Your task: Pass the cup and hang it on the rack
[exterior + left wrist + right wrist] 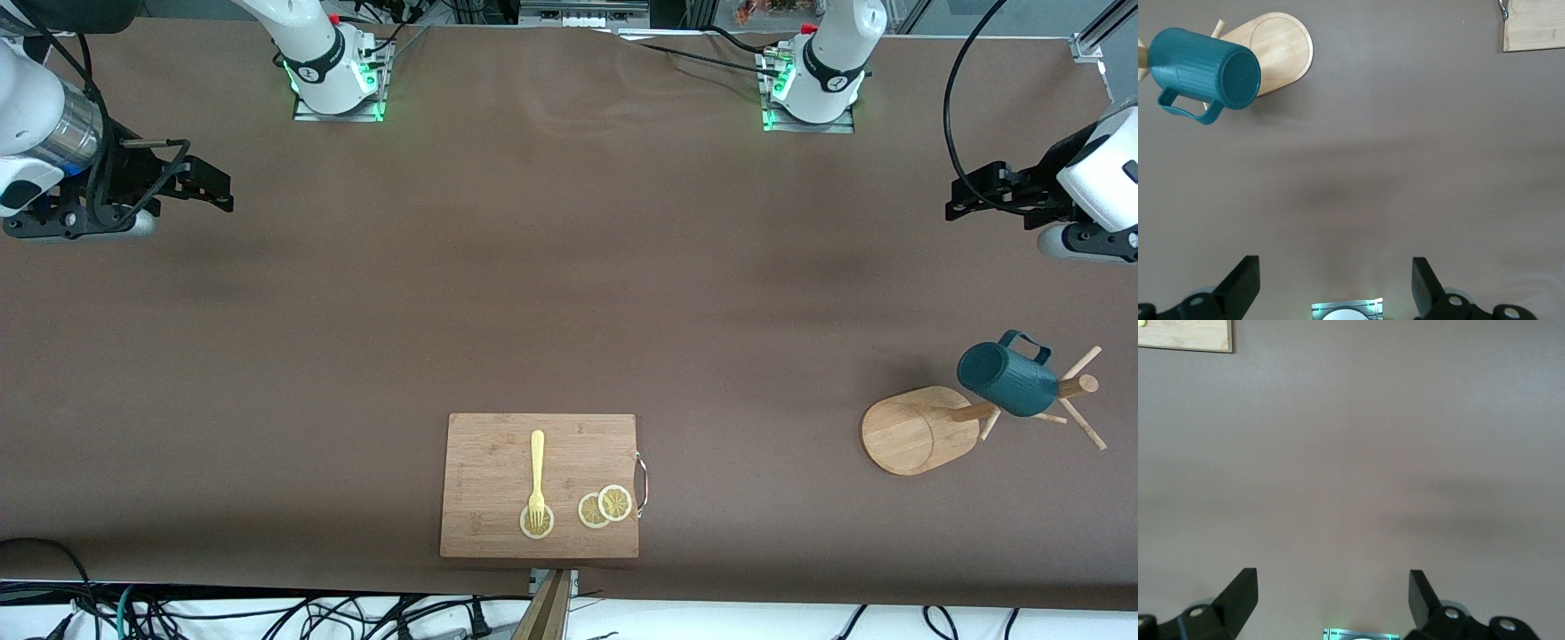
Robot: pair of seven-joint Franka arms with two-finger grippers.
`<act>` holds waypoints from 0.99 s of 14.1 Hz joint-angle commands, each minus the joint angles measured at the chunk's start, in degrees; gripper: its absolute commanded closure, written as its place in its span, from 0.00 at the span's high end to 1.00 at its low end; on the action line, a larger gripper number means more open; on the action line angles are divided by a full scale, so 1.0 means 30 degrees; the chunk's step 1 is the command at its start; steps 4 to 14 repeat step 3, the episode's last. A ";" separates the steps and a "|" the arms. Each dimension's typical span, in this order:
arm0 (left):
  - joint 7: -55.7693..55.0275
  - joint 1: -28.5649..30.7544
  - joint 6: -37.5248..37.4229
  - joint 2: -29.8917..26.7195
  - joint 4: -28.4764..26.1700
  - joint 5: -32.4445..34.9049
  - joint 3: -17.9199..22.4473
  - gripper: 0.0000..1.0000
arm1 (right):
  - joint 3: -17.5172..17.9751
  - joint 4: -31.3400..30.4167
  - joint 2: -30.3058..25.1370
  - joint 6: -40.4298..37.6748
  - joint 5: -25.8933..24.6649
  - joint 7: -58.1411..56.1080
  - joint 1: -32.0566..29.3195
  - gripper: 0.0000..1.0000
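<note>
Right pincer [209,182]: hangs over bare desk [569,267] at the right arm's end, fingers spread, holding nothing; this arm waits.
Cutting board [540,484]: lies mid-desk, near the front camera, carrying a fork [536,476] and lemon slices [605,506]; well apart from everything the task concerns.
Rack [916,428]: stands toward the left arm's end, nearer the front camera than the left pincer.
Cup [1005,378]: hangs on a peg of the rack, lying tilted with its bottom pointing toward the right arm's end and its handle [1025,344] away from the front camera.
Left pincer [965,197]: over bare desk at the left arm's end, fingers spread and empty; the nearer arm to the cup.
Progress: the hanging looks done.
Obstacles: none between left pincer and rack.
</note>
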 commanded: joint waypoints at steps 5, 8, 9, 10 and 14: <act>-0.0039 -0.0103 -0.0486 0.0413 0.0837 0.0635 -0.0237 1.00 | -0.0041 0.0076 0.0026 0.0101 0.0172 -0.0258 0.0000 1.00; -0.0039 -0.0103 -0.0486 0.0413 0.0837 0.0635 -0.0237 1.00 | -0.0041 0.0076 0.0026 0.0101 0.0172 -0.0258 0.0000 1.00; -0.0039 -0.0103 -0.0486 0.0413 0.0837 0.0635 -0.0237 1.00 | -0.0041 0.0076 0.0026 0.0101 0.0172 -0.0258 0.0000 1.00; -0.0039 -0.0103 -0.0486 0.0413 0.0837 0.0635 -0.0237 1.00 | -0.0041 0.0076 0.0026 0.0101 0.0172 -0.0258 0.0000 1.00; -0.0039 -0.0103 -0.0486 0.0413 0.0837 0.0635 -0.0237 1.00 | -0.0041 0.0076 0.0026 0.0101 0.0172 -0.0258 0.0000 1.00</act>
